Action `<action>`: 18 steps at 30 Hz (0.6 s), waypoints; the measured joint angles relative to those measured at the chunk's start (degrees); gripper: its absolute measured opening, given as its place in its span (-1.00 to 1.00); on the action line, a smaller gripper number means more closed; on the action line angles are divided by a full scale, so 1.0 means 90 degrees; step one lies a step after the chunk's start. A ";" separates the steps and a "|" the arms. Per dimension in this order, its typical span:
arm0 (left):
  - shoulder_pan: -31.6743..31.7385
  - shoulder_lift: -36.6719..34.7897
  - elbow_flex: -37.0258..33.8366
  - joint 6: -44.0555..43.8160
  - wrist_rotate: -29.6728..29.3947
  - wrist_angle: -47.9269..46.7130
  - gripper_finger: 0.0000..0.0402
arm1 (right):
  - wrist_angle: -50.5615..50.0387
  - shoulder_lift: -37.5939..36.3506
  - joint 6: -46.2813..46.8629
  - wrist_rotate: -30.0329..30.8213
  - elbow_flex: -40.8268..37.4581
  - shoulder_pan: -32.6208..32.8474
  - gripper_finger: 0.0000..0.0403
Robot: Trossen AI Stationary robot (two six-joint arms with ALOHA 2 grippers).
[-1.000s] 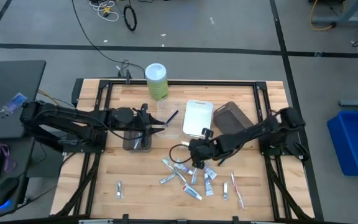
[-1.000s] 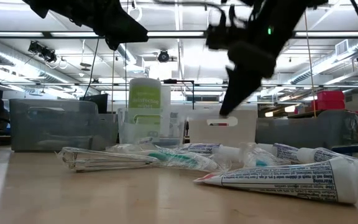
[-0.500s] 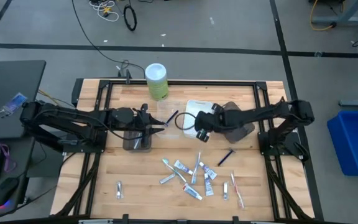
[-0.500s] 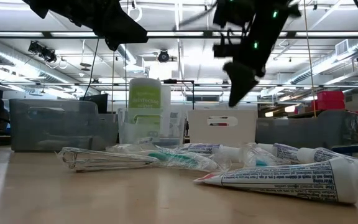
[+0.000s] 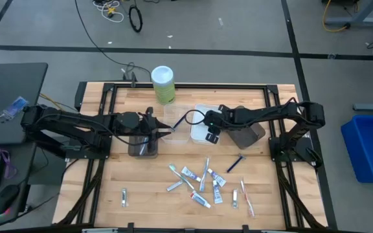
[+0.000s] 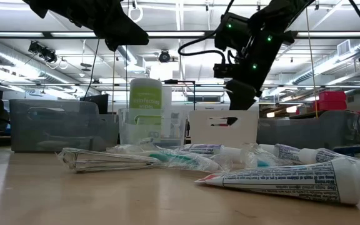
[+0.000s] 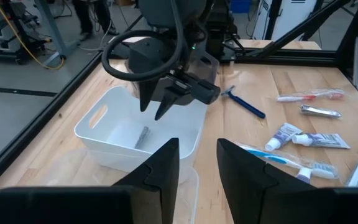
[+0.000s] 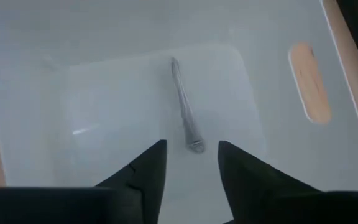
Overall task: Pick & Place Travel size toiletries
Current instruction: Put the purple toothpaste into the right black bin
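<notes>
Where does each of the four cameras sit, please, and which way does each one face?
High view: above the table, looking straight down; both arms show, the right gripper over the white tray.
Low view: at table-top height, looking level past a toothpaste tube; both arms enter from above.
Left wrist view: on the left arm, past the open left gripper toward the white tray and right gripper.
Right wrist view: on the right arm, looking down into the tray.
Both wrist views share the small silver piece in the tray.

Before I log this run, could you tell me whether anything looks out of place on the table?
Nothing stands out: a silver piece lies flat in the white tray under the open right pincer.
</notes>
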 joint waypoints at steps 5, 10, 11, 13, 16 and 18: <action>0.0000 0.0000 0.0000 0.0015 -0.0001 -0.0016 -0.42 | -0.0072 -0.0040 -0.0148 0.0001 0.0041 0.0056 -0.03; 0.0000 0.0000 0.0000 0.0015 -0.0002 -0.0027 -0.42 | -0.0411 -0.0342 -0.0215 -0.0007 0.0433 0.0329 0.09; 0.0000 0.0000 0.0000 0.0015 -0.0002 -0.0027 -0.42 | -0.0564 -0.0414 -0.0216 -0.0003 0.0532 0.0402 0.10; 0.0000 0.0000 0.0000 0.0015 -0.0002 -0.0027 -0.42 | -0.0722 -0.0597 -0.0214 -0.0004 0.0683 0.0576 0.11; 0.0000 0.0000 0.0000 0.0015 -0.0002 -0.0027 -0.42 | -0.0864 -0.0874 -0.0191 -0.0012 0.0721 0.0911 0.10; -0.0001 0.0000 0.0000 0.0015 -0.0024 -0.0024 -0.42 | -0.0947 -0.1026 -0.0155 -0.0057 0.0721 0.1167 0.08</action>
